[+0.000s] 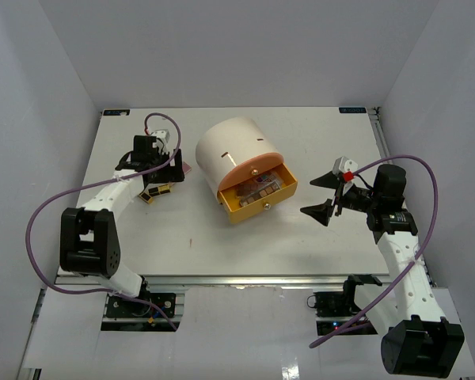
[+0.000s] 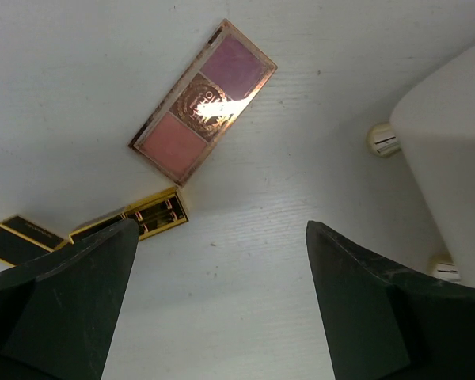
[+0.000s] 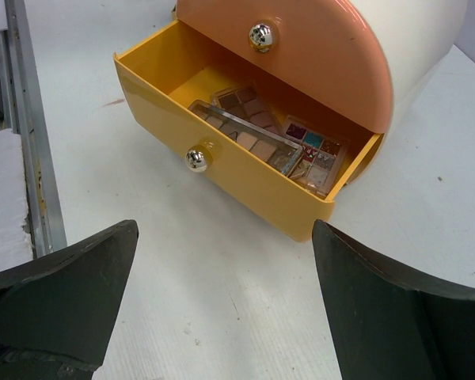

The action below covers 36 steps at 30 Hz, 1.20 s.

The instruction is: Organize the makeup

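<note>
Makeup [image 2: 202, 101] is lying in two spots: one pink palette [image 2: 170, 146] and two gold-and-black bars [image 2: 154, 215] on the table [image 2: 245, 301] under my left gripper [image 2: 222, 231], and three palettes [image 3: 245, 142] in the open yellow drawer [image 3: 222, 186] facing my right gripper [image 3: 223, 229]. I am holding both grippers wide open, empty. Overhead, my left arm [image 1: 111, 194] is hiding most of the pink palette; my finger [image 2: 63, 301] is covering part of one bar.
</note>
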### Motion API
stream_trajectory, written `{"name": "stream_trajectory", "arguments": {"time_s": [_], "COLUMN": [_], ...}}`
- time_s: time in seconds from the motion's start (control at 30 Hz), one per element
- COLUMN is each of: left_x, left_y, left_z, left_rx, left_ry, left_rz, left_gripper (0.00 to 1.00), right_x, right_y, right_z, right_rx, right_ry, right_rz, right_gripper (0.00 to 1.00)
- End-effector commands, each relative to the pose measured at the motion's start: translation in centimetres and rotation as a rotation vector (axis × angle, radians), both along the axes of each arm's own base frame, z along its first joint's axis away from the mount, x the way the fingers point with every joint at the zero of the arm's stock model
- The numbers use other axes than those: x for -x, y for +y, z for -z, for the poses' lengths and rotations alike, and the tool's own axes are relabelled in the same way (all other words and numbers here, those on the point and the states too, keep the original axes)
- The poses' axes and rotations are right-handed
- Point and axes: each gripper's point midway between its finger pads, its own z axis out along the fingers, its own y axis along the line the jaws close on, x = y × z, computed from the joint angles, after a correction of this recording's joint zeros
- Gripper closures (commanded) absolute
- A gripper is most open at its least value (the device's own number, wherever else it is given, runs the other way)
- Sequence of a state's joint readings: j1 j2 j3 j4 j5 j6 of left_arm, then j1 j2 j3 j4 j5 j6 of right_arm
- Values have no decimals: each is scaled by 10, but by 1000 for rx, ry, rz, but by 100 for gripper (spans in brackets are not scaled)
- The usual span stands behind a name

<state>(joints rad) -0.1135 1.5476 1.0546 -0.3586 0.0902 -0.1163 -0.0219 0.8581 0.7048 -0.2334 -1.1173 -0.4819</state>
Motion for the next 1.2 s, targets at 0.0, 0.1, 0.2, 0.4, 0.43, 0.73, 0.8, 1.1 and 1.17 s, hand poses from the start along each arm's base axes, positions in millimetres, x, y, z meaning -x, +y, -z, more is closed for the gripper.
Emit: {"name": "stream_trajectory", "arguments": {"time_s": [0.0, 0.1, 0.2, 0.4, 0.43, 0.73, 0.8, 1.1, 1.17], "left_x": [-32, -41, -49, -61, -63, -76, -78, -80, -78], "left_y": [3, 7, 7, 1, 0, 3, 2, 0, 2], "left_z": [-23, -4, 8, 34, 34, 53, 55, 69, 73], "left_rx": [-102, -156, -186, -187, -189, -227, -225, -211, -212], "left_ry": [-119, -96, -81, -44, -46, -29, -26, 5, 17], "left_rz": [110, 146, 183, 249, 257, 276, 277, 273, 264], "left_gripper": [2, 2, 2, 3, 4, 7, 9, 20, 24], "right_x": [4, 3, 2, -1, -1, -4, -4, -4, -3], "right_y": [1, 1, 1, -1, -2, -4, -5, -6, -7], "right_z": [-2, 0, 1, 4, 4, 7, 7, 5, 5], "right_rx": [-11, -11, -10, -4, -3, -1, -1, -7, -8], "right_ry": [-20, -12, -13, -5, -5, 3, 3, 0, -1], "right_rz": [-29, -28, -26, -13, -11, 2, 3, 4, 5], "right_gripper": [3, 3, 3, 3, 3, 3, 3, 3, 3]}}
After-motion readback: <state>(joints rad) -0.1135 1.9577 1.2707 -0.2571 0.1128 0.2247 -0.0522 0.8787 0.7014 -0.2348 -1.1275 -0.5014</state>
